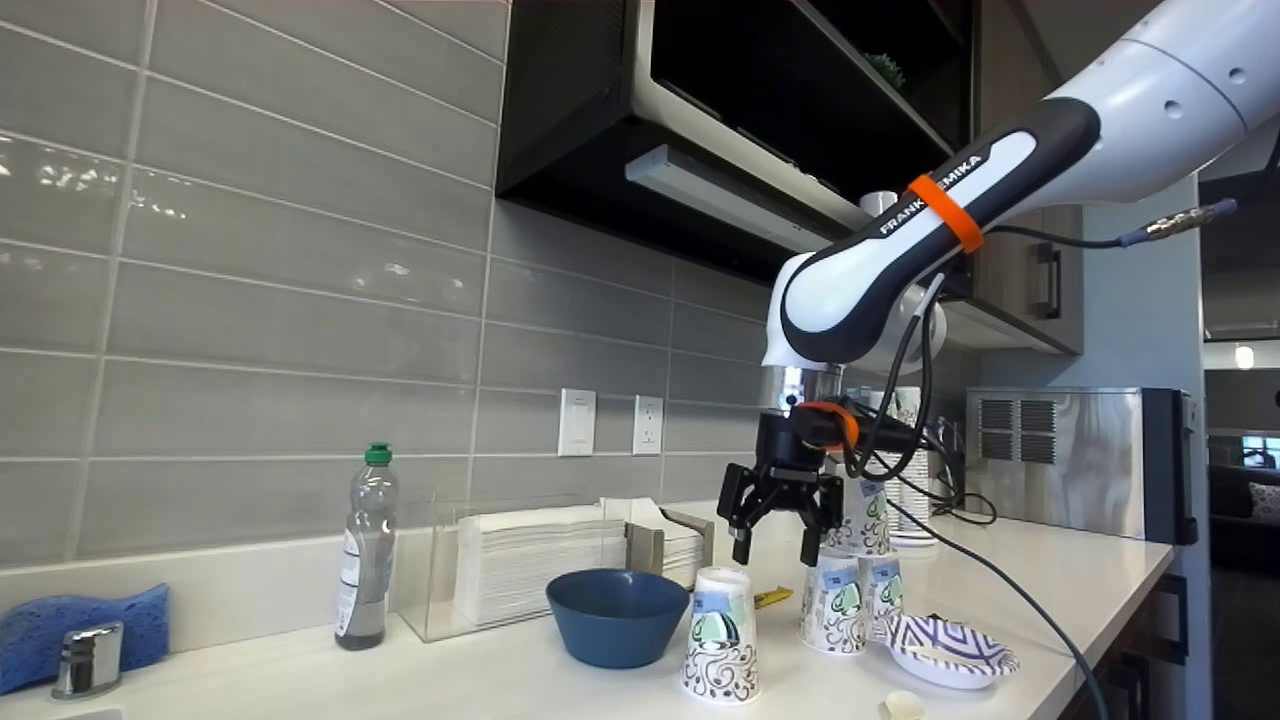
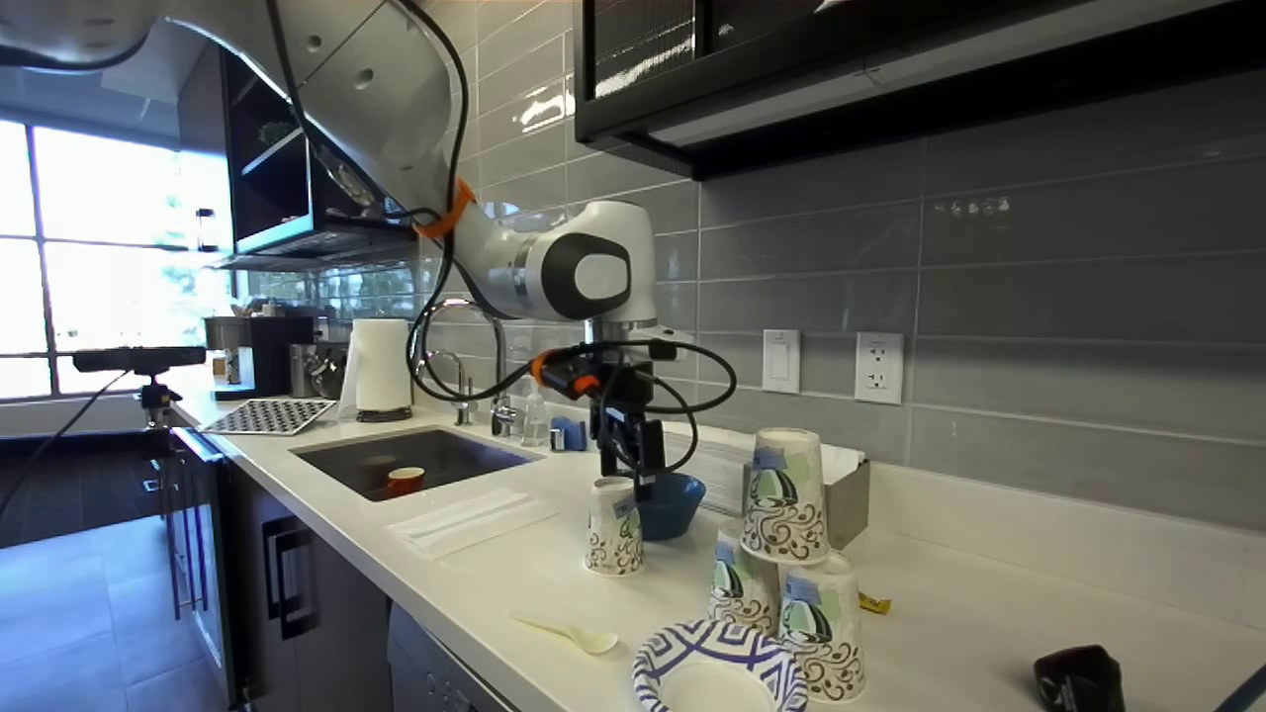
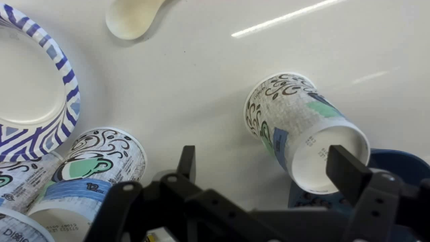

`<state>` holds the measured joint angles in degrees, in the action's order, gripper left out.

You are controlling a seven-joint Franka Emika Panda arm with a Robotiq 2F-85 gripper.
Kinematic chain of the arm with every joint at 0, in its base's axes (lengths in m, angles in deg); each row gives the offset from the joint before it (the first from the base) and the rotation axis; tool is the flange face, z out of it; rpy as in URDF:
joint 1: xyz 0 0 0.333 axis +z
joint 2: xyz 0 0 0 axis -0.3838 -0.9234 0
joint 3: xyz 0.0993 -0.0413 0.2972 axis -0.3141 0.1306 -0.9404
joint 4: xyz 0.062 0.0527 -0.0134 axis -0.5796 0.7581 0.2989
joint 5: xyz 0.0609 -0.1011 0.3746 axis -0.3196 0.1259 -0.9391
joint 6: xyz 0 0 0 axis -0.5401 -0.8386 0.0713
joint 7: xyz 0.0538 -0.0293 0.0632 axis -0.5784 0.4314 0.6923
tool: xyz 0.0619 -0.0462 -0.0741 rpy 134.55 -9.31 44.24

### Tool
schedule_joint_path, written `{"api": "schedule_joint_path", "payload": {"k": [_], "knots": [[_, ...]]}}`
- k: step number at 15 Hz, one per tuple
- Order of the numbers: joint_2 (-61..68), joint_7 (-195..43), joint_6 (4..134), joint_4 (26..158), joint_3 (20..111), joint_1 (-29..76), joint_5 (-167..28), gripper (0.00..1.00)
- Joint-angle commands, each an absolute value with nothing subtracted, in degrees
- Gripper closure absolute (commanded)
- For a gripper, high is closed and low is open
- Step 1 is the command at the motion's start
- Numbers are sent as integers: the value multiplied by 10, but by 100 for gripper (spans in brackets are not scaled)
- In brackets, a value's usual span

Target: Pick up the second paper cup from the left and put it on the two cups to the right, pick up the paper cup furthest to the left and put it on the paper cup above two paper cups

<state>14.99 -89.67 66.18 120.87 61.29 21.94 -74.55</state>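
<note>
Exterior views are both showing the counter (image 1: pixel 500 680) with the arm (image 1: pixel 895 250) reaching over it, and the job is looking about half done. The gripper (image 1: pixel 776 552) is hanging spread wide, holding nothing. Next size down, the bowl (image 1: pixel 617 620) is sitting close to it, and the plate (image 2: pixel 720 641) is lying out toward the counter's edge.

The lone cup (image 1: pixel 722 640) is standing upside down just beside the bowl, and it's presumably the one being wanted next. Apart from it, the top cup (image 2: pixel 784 504) is straddling the two bottom cups (image 2: pixel 823 633), all upside down too. Whether the plate is touching them is hard to tell.

So what could be going wrong? In the wrist view one fingertip (image 3: pixel 347 173) is overlapping the lone cup's base, meaning a straight drop would probably be poking or tipping it. The bowl is crowding that same side, so a finger could be shoving it. Paper walls are likely giving easily: too hard a squeeze would be crumpling them, too soft would be letting the taper slip out. Too little lift on the way over would be clipping the top cup and bringing all three down, and a slanted let-go would be jamming or toppling stuff. The spoon (image 2: pixel 591 640) is lying off by the edge, bothering nobody.
</note>
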Motion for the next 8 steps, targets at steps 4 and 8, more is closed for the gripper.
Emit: {"api": "schedule_joint_path", "payload": {"k": [4, 8], "knots": [[128, -891, 665, 1187, 619, 221, -764, 31], [124, -889, 664, 1185, 619, 221, -767, 14]]}}
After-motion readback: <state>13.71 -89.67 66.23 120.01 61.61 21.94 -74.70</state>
